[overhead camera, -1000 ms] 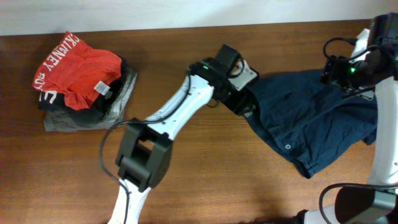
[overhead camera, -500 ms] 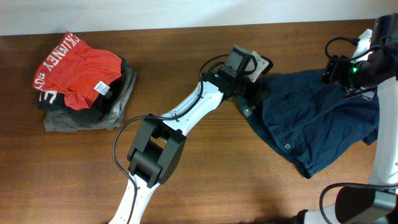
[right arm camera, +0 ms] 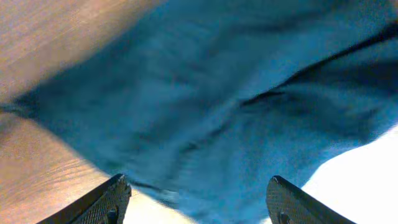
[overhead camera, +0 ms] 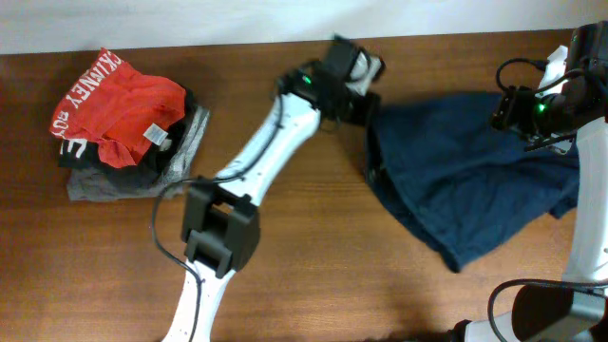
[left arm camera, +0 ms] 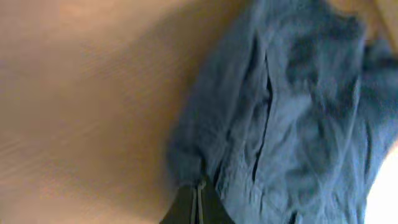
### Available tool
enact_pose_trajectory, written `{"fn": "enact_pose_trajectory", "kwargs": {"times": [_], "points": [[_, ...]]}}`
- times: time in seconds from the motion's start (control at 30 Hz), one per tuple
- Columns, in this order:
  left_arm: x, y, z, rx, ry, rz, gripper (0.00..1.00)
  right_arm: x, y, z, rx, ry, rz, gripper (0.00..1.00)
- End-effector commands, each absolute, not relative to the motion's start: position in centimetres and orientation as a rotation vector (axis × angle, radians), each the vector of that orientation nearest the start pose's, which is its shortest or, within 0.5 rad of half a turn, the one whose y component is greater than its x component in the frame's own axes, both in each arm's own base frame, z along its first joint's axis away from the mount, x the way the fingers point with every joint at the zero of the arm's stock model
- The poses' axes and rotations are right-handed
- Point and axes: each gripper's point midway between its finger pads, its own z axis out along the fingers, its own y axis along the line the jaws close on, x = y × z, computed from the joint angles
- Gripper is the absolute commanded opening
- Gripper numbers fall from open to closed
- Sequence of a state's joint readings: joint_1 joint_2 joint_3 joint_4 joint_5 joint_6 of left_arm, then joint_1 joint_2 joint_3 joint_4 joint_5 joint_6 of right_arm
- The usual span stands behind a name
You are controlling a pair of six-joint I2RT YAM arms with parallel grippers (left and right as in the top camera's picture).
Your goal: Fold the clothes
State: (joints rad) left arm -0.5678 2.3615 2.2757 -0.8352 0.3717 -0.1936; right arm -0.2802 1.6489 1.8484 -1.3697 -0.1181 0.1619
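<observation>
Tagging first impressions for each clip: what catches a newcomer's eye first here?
The big navy garment lies rumpled across the right half of the table, its top-left corner pinched in the shut left hand. At far left sits a pile topped by a red garment with white lettering. The right hand hangs open over the navy cloth.

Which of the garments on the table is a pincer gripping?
The dark navy garment, right side: the left pincer pinches its edge. The red garment and grey garment lie stacked, untouched.

Brown wood table (overhead camera: pixel 313 266); navy garment (overhead camera: pixel 465 180) spread at right; clothes pile (overhead camera: pixel 123 142), grey at bottom, far left.
</observation>
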Motion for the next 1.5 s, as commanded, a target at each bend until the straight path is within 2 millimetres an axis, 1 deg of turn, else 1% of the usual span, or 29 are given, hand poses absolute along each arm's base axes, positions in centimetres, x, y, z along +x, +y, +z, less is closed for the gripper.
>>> {"fn": "enact_pose_trajectory", "kwargs": {"times": [0.0,0.07,0.1,0.13,0.17,0.23,0.27,0.3,0.33,0.4,0.43,0.47,0.53,0.6,0.7,0.77,0.83,0.87,0.93,1.07,1.13,1.2,1.27,1.33,1.37,1.43,1.47], "points": [[53.2,-28.6,25.4,0.420,2.301,-0.525,0.00,35.3,-8.0,26.5,0.579,2.654,0.137,0.75],[55.1,-25.0,25.6,0.293,2.310,-0.501,0.01,35.4,-8.0,26.4,0.580,2.656,0.137,0.75],[55.8,-23.6,25.0,0.249,2.324,-0.492,0.01,35.4,-8.0,26.3,0.580,2.657,0.137,0.75],[56.5,-22.1,24.3,0.218,2.339,-0.476,0.06,35.4,-8.0,26.3,0.581,2.660,0.137,0.75],[57.0,-21.2,23.7,0.197,2.351,-0.465,0.16,35.5,-8.1,26.2,0.582,2.662,0.138,0.75],[57.7,-19.1,22.0,0.152,2.391,-0.443,0.39,35.5,-8.1,26.0,0.583,2.667,0.138,0.75],[57.8,-18.2,21.3,0.133,2.411,-0.434,0.46,35.6,-8.1,25.9,0.584,2.670,0.139,0.75],[57.8,-17.4,20.6,0.116,2.437,-0.432,0.60,35.6,-8.1,25.8,0.585,2.673,0.139,0.75],[57.6,-16.7,20.3,0.104,2.459,-0.437,0.66,35.7,-8.1,25.6,0.587,2.678,0.140,0.75],[56.8,-15.6,19.6,0.083,2.511,-0.459,0.67,35.8,-8.1,25.3,0.589,2.686,0.141,0.75],[55.8,-15.3,19.0,0.083,2.560,-0.504,0.67,35.9,-8.2,25.0,0.592,2.697,0.142,0.76],[55.0,-15.4,18.7,0.086,2.591,-0.540,0.67,36.0,-8.2,24.6,0.594,2.705,0.143,0.76],[53.0,-16.0,18.0,0.130,2.665,-0.609,0.67,36.2,-8.3,23.7,0.603,2.731,0.145,0.80],[50.9,-16.6,17.3,0.187,2.738,-0.643,0.67,36.4,-8.4,22.5,0.613,2.763,0.145,0.81],[47.2,-17.5,16.3,0.287,2.871,-0.643,0.67,36.6,-8.5,20.1,0.622,2.831,0.153,0.82],[44.3,-18.2,15.6,0.381,2.968,-0.636,0.65,36.6,-8.5,18.9,0.632,2.866,0.158,0.81],[41.7,-19.1,15.4,0.484,3.041,-0.629,0.61,36.6,-8.5,18.2,0.636,2.885,0.161,0.81],[40.8,-19.4,15.3,0.515,3.071,-0.607,0.60,36.6,-8.5,18.1,0.638,2.889,0.161,0.81],[39.4,-19.6,15.0,0.562,3.120,-0.530,0.60,36.7,-8.6,18.1,0.638,2.885,0.160,0.81],[38.4,-19.6,13.6,0.643,3.160,-0.347,0.59,36.5,-9.2,18.1,0.651,2.882,0.157,0.86],[37.6,-18.7,12.5,0.651,3.209,-0.275,0.59,36.1,-9.8,18.0,0.672,2.885,0.155,0.86],[36.1,-17.7,11.8,0.650,3.272,-0.242,0.59,35.4,-10.8,18.0,0.725,2.889,0.156,0.86],[34.0,-15.9,11.0,0.639,3.350,-0.179,0.59,34.9,-11.6,17.8,0.765,2.886,0.169,0.87],[32.1,-15.0,10.2,0.629,3.417,-0.174,0.59,34.7,-11.6,17.6,0.794,2.880,0.226,0.87],[31.4,-15.0,9.6,0.623,3.437,-0.202,0.59,34.6,-11.7,17.3,0.806,2.877,0.248,0.88],[30.8,-15.8,8.1,0.619,3.433,-0.297,0.60,34.7,-11.8,16.6,0.812,2.875,0.249,0.89],[30.8,-16.7,7.4,0.618,3.420,-0.369,0.60,34.8,-11.9,16.2,0.812,2.874,0.249,0.89]]}}
